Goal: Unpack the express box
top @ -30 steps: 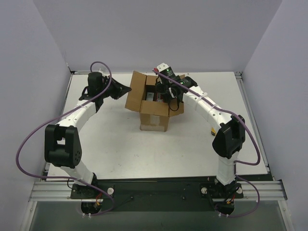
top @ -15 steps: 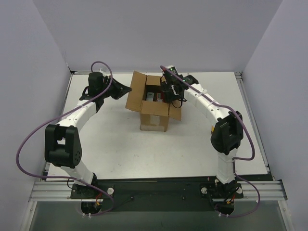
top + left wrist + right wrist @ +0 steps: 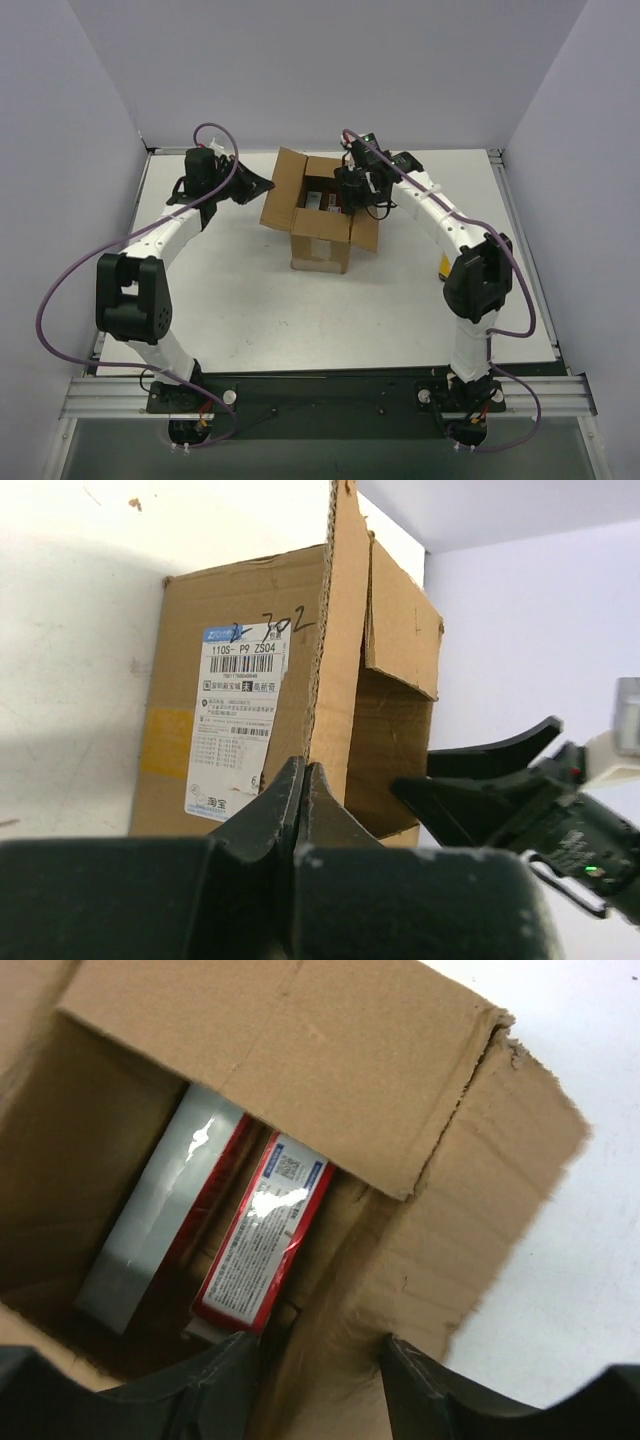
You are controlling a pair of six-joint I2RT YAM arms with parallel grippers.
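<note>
To lift the red pack [image 3: 262, 1235] out cleanly, I judged the right gripper [image 3: 348, 195] should drop straight and straddle its narrow sides. It hung half open and empty, wrist bent down over the express box [image 3: 322, 238], which sat mid-table toward the back. The left gripper [image 3: 262, 186] was shut on the edge of the left flap [image 3: 283, 192].

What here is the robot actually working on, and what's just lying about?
Part of the job:
- express box, flaps open
- flat packs inside it
- left pincer, pinching a flap
- right pincer, open over the box

Just there:
- table
- purple cables
</note>
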